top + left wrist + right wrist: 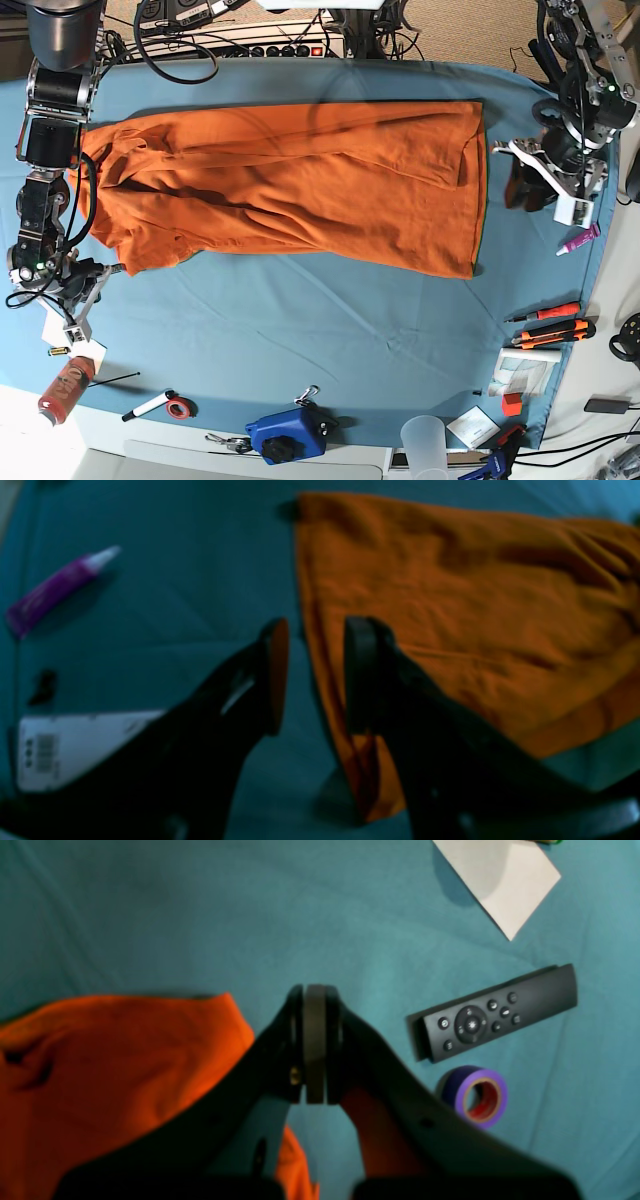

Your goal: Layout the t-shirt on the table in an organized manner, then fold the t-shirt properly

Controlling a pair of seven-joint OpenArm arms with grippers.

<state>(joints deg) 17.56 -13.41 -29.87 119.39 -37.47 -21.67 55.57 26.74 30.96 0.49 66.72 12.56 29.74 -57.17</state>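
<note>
Shirt [300, 180]: plain orange, wrinkled, spread flat across upper middle of teal desk [330, 330]
Writing: none readable
Left fingers [312, 675]: spread, astride shirt's edge
Right fingers [315, 1040]: pressed together, empty

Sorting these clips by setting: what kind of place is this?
Most likely a robotics lab or workshop bench. A cloth-covered table holds the t-shirt, with screwdrivers along one edge and a power strip with tangled cables behind.

Teal table [300, 330]: orange t-shirt [300, 180] spread flat; screwdrivers [548, 325], marker [150, 405].
</note>
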